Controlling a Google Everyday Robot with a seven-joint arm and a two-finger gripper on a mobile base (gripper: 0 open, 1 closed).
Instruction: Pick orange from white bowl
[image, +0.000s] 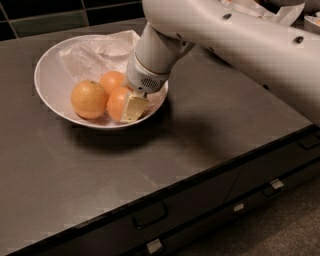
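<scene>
The gripper (130, 105) is seen low in the right side of the white bowl (50, 85), set against the orange (116, 102) (the deep-orange one by the near rim). Whether that fruit is clasped cannot be told. A paler orange (89, 99) is seen touching it on the left.
</scene>
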